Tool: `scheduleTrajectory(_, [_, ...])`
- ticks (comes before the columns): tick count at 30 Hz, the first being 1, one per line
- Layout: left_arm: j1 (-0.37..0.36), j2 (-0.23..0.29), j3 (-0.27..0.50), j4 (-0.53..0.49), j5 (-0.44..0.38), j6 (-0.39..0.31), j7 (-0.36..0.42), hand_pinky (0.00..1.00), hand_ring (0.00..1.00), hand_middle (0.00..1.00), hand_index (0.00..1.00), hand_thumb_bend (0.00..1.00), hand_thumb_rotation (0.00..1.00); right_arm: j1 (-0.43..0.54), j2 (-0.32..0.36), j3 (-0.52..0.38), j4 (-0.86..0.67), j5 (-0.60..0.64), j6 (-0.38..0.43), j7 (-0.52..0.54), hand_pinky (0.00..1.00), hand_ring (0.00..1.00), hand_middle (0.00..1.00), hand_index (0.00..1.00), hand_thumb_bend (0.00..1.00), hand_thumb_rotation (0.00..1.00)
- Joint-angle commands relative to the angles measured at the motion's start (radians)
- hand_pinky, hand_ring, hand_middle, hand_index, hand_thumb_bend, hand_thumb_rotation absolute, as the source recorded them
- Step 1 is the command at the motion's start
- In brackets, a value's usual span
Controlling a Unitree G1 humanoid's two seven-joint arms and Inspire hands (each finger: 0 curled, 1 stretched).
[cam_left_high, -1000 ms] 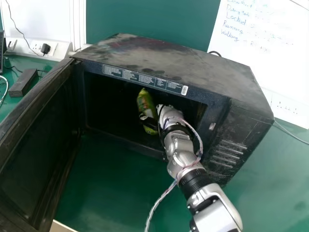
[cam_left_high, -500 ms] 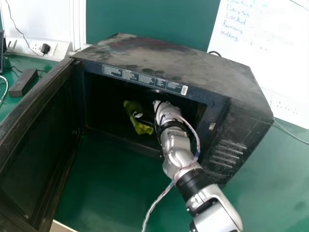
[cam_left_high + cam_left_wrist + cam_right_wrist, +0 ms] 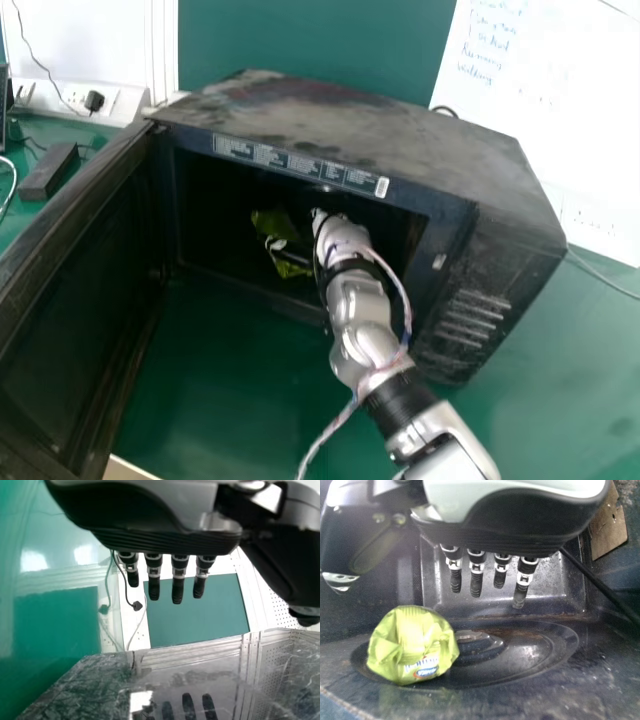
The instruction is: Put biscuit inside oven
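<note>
Green surface (image 3: 230,390) spreads nearest us, the open oven door (image 3: 75,320) at left. Our left hand (image 3: 150,510) shows in its wrist view, fingers straight. Inside the oven (image 3: 350,115), our right hand (image 3: 520,520) has its fingers extended, apart from the biscuit packet (image 3: 412,645), which rests on the oven floor to its left. We'd best withdraw straight, clearing the biscuit packet and the opening's right edge. Beyond: sockets (image 3: 125,103), whiteboard (image 3: 580,110).

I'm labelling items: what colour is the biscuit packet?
The packet is yellow-green, clearest in the right wrist view.
</note>
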Motion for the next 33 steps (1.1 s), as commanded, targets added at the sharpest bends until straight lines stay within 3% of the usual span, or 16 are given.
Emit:
scheduleTrajectory(1, [-0.004,0.004,-0.005,0.008,0.000,-0.003,-0.001,0.93,0.94,0.94,0.97,0.47,0.98,0.040,-0.018,0.006,-0.059,-0.016,0.007,0.021,0.86,0.92,0.94,0.94,0.95,0.65])
scheduleTrajectory(16, [-0.008,0.003,-0.008,0.008,-0.001,-0.003,-0.005,0.94,0.94,0.94,0.97,0.47,0.97,0.219,-0.048,0.014,-0.383,-0.118,0.065,0.153,0.88,0.94,0.96,0.95,0.93,0.67])
scheduleTrajectory(33, [-0.010,0.001,-0.007,0.006,-0.004,0.007,-0.002,0.94,0.94,0.95,0.97,0.47,0.97,0.433,-0.112,-0.024,-0.717,-0.207,0.034,0.257,0.88,0.94,0.96,0.95,0.96,0.68])
